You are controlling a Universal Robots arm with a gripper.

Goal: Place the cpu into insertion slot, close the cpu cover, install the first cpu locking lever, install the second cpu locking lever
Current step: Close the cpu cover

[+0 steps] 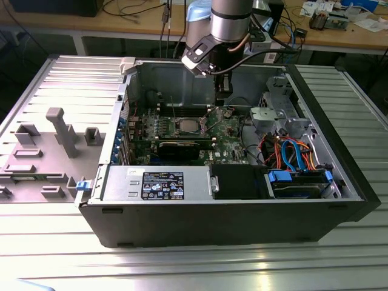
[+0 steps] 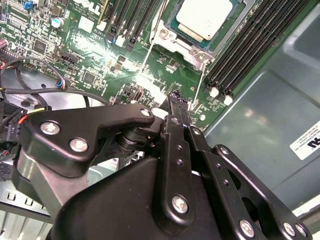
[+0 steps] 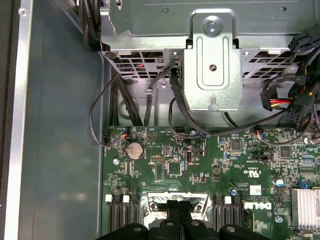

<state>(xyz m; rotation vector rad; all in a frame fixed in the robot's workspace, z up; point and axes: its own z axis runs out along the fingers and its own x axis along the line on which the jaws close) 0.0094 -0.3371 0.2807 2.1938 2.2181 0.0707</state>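
Cpu (image 2: 205,17) seated on board (image 2: 100,65) — pincer (image 2: 175,97) nearby, not touching.

A robotics lab or workshop: an open computer case (image 1: 230,212) sits on a ribbed metal surface (image 1: 182,267) beside grey fixtures (image 1: 63,130), under a robot arm (image 1: 230,15). Behind stands a wooden workbench (image 1: 339,36) strewn with cables (image 1: 130,9).

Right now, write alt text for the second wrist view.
The black gripper hangs close over a green motherboard. Beyond its tip the silvery cpu sits in the insertion slot, flanked by long black memory slots.
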